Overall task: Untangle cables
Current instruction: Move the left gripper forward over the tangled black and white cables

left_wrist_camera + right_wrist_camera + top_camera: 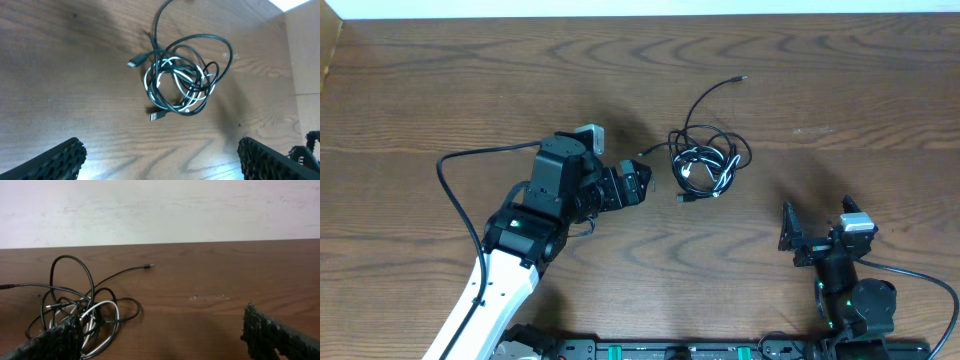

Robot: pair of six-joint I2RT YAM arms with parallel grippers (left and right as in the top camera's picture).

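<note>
The cables [705, 162] lie in one loose knot on the wooden tabletop [440, 90], a little right of its middle, with nothing holding them. Most strands are black; a white cable [148, 82] is looped through the middle of the knot. One black strand leaves the heap and curves off toward the far edge, ending in a small plug [742, 78] that lies flat, apart from the rest. Two more plug ends stick out on the near-left side of the knot: a pale one [132, 63] and a flat dark one [157, 116]. The left hand [642, 186] is just beside the knot on its left, pointed at it, jaws spread wide and gripping nothing; in its wrist view the ribbed fingers [62, 160] stand far apart with the knot between and beyond them. The right hand [818, 220] is near the front edge, well apart from the knot to its right, also fully spread and empty. A white wall [160, 205] backs the tabletop.
</note>
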